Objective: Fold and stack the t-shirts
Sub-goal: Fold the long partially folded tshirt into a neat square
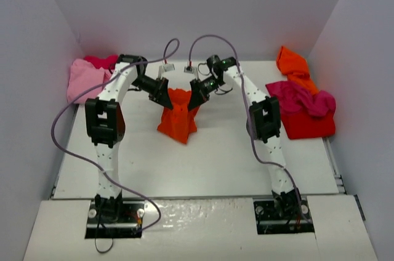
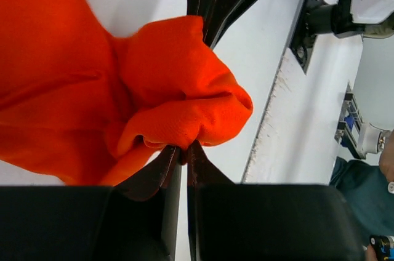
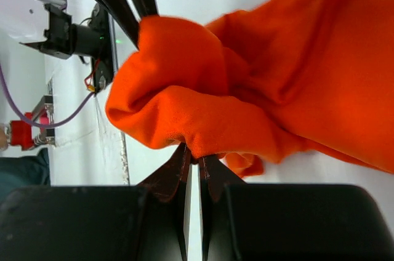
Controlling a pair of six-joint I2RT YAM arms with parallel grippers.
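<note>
An orange t-shirt (image 1: 177, 119) hangs bunched above the middle of the white table (image 1: 215, 162), held at its top by both grippers. My left gripper (image 1: 165, 93) is shut on the shirt's upper left edge; in the left wrist view the gripper (image 2: 183, 150) pinches a fold of the orange cloth (image 2: 172, 98). My right gripper (image 1: 196, 93) is shut on the upper right edge; in the right wrist view the gripper (image 3: 194, 157) grips the orange cloth (image 3: 246, 101). The two grippers are close together.
A pink and magenta pile of shirts (image 1: 89, 76) lies at the back left. At the right lie a magenta shirt (image 1: 298, 98) on a red one (image 1: 308, 124), and an orange shirt (image 1: 294, 64) behind them. White walls enclose the table.
</note>
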